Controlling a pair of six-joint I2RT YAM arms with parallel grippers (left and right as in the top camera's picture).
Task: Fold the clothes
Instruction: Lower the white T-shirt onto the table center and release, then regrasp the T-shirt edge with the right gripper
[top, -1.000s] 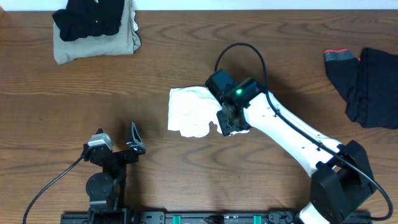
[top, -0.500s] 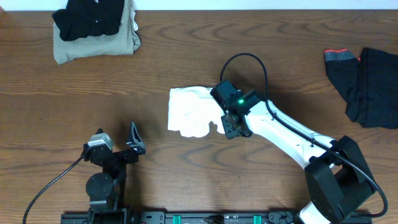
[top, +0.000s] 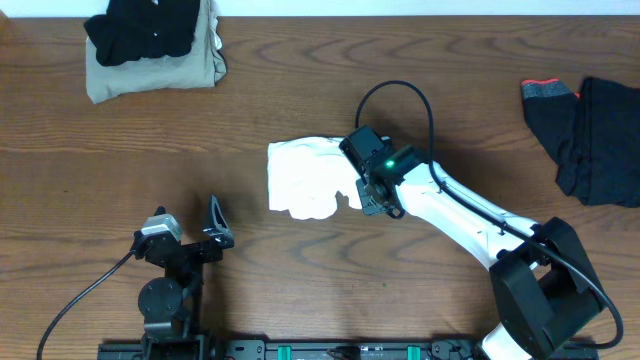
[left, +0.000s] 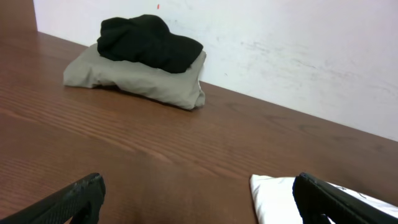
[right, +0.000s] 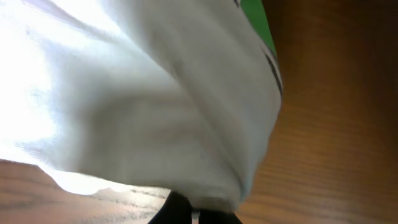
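While right tool sits clamped on the 3 o'clock edge of white shirt | shirt bunched at bench centre | likely thin, limp, light: take corners or hem | left tool jaws apart, 7 o'clock.

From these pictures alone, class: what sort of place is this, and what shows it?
Probably a robotics test bench, not a home: a cabled white robot arm and a black robot arm stand at a brown wood-grain table, against a bare white wall, with a crumpled white shirt on it.
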